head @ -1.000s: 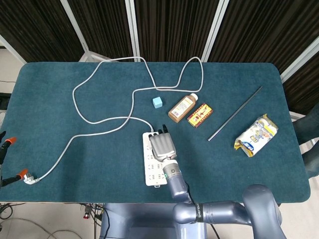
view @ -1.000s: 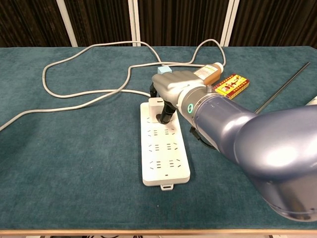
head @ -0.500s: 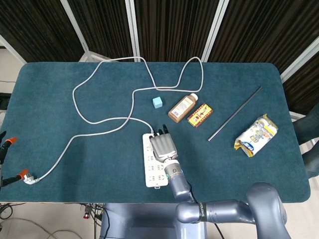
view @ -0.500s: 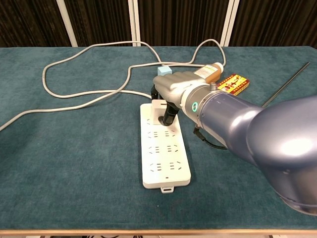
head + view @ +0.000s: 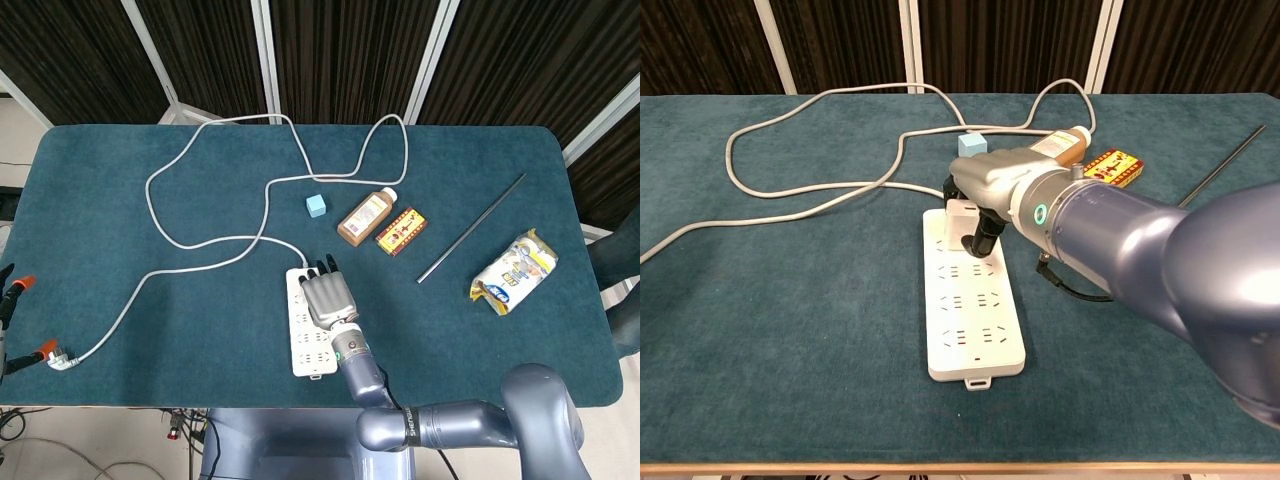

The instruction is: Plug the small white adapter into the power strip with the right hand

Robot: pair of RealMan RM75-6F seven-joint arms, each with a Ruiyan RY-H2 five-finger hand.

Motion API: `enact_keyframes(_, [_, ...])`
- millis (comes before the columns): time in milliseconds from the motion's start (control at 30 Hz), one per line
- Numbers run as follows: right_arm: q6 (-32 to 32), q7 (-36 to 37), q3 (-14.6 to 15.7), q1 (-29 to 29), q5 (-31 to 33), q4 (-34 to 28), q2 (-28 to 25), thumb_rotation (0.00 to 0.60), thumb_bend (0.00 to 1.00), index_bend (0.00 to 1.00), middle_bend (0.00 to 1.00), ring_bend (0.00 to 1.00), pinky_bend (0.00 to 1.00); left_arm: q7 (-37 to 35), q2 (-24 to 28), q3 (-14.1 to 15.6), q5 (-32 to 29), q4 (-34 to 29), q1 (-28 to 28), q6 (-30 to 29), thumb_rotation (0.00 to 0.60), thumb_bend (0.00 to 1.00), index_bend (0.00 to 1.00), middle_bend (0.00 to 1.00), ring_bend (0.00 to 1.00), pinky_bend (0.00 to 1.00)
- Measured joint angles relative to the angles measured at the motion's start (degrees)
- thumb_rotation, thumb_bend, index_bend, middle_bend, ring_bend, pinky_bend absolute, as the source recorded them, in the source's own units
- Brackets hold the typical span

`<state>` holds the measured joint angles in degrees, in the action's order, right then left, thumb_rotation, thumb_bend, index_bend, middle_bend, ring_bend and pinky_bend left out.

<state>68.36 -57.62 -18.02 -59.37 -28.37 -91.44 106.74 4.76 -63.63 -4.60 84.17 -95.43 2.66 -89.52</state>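
Observation:
The white power strip (image 5: 306, 340) (image 5: 971, 310) lies lengthwise near the table's front edge. My right hand (image 5: 327, 295) (image 5: 992, 182) hovers low over the strip's far end, palm down and fingers curled downward. In the chest view the small white adapter (image 5: 960, 211) sits at that far end, pinched between the dark fingers and the thumb (image 5: 985, 236). It touches the strip's top face; whether its pins are fully in cannot be told. In the head view the hand hides the adapter. My left hand is at the left edge of the head view.
The strip's grey cable (image 5: 200, 243) (image 5: 810, 190) loops over the back left, ending in a plug (image 5: 61, 358). A blue cube (image 5: 317, 206), a brown bottle (image 5: 366, 217), a red-yellow box (image 5: 401, 231), a black rod (image 5: 470, 228) and a snack bag (image 5: 513, 272) lie beyond and right.
The right forearm has swung slightly rightward and the hand has settled a little over the strip's far end. The adapter stays under the fingers; the strip has barely shifted.

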Motion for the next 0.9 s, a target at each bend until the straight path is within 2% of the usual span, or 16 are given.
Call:
enact_keyframes(300, [1.42, -0.64, 0.17, 0.08, 0.82, -4.62, -2.78, 0.6, 0.55, 0.27, 0.2, 0.07, 0.03, 0.46, -0.2, 0.07, 0.06, -0.02, 0.04, 0.03, 0.6, 0.09, 0.19, 0.0, 0.0, 0.0])
enact_keyframes(600, [2.6, 0.04, -0.92, 0.27, 0.72, -10.89, -6.93, 0.6, 0.55, 0.27, 0.19, 0.07, 0.03, 0.87, -0.34, 0.22, 0.25, -0.2, -0.02, -0.1, 0.6, 0.09, 0.19, 0.0, 0.0, 0.0])
enact_keyframes(667, [3.11, 0.85, -1.72, 0.52, 0.51, -12.82, -8.21, 0.6, 0.55, 0.27, 0.19, 0.07, 0.13, 0.8, -0.32, 0.21, 0.23, -0.22, -0.07, -0.18, 0.6, 0.09, 0.19, 0.0, 0.0, 0.0])
enact_keyframes(800, [3.96, 3.98, -3.41, 1.52, -0.69, -16.37, -11.23, 0.6, 0.55, 0.27, 0.19, 0.17, 0.64, 0.92, -0.33, 0.31, 0.31, -0.26, 0.0, 0.04, 0.6, 0.09, 0.19, 0.0, 0.0, 0.0])
enact_keyframes(833, [4.07, 5.24, -3.89, 1.93, -1.11, -17.08, -12.14, 0.6, 0.55, 0.27, 0.19, 0.2, 0.72, 0.96, -0.34, 0.35, 0.38, -0.28, 0.02, 0.07, 0.6, 0.09, 0.19, 0.0, 0.0, 0.0])
enact_keyframes(900, [4.06, 7.17, -4.67, 2.56, -1.55, -18.04, -13.43, 0.6, 0.55, 0.27, 0.19, 0.25, 0.75, 1.04, -0.36, 0.39, 0.41, -0.28, 0.03, 0.09, 0.6, 0.09, 0.19, 0.0, 0.0, 0.0])
